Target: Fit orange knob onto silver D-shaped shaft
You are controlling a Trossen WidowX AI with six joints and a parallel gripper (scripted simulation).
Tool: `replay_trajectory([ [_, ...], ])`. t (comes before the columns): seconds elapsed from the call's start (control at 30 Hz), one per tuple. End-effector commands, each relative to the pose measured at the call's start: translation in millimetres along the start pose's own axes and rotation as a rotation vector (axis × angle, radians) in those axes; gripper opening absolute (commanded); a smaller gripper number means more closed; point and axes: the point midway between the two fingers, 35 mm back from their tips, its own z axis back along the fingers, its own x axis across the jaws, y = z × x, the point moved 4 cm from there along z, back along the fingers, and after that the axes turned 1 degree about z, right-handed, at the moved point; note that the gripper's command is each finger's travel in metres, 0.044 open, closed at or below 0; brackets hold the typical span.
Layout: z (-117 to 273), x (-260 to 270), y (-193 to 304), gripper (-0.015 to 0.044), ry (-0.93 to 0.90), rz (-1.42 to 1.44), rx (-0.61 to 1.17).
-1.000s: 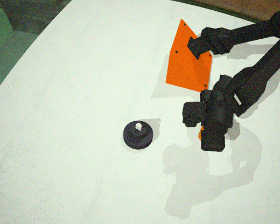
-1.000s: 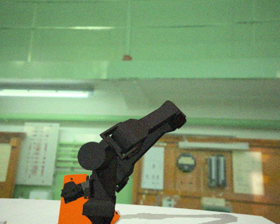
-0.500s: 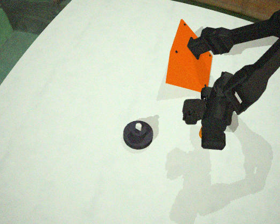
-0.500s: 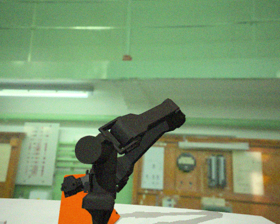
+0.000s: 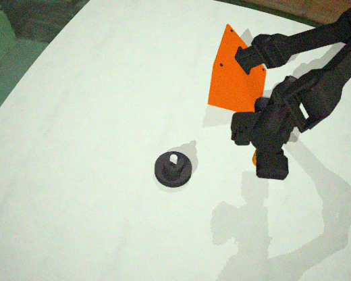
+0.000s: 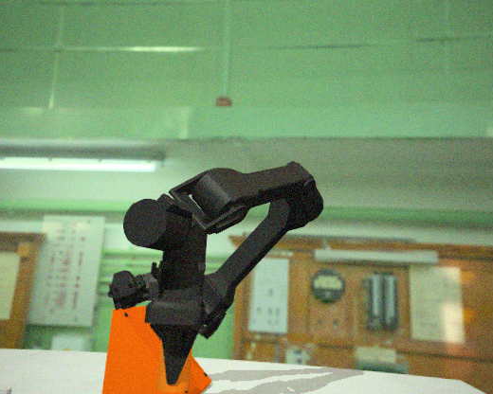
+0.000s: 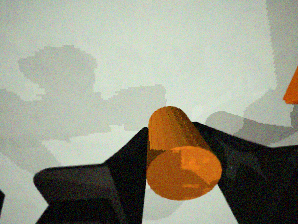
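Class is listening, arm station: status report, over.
Pincer shut on orange knob. Silver shaft bare. Nothing seen on round pedestal blocking it.

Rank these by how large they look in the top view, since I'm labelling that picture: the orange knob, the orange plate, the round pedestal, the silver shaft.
1. orange plate
2. round pedestal
3. orange knob and silver shaft: too alike to rank, with the knob mostly hidden
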Motion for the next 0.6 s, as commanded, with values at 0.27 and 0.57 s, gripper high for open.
replay_trajectory([
  [0.27,40.9,2.7,-2.8,0.0000,-0.003,0.004,-0.006],
  [0.57,69.9,2.0,-2.5,0.0000,-0.003,0.005,0.000],
])
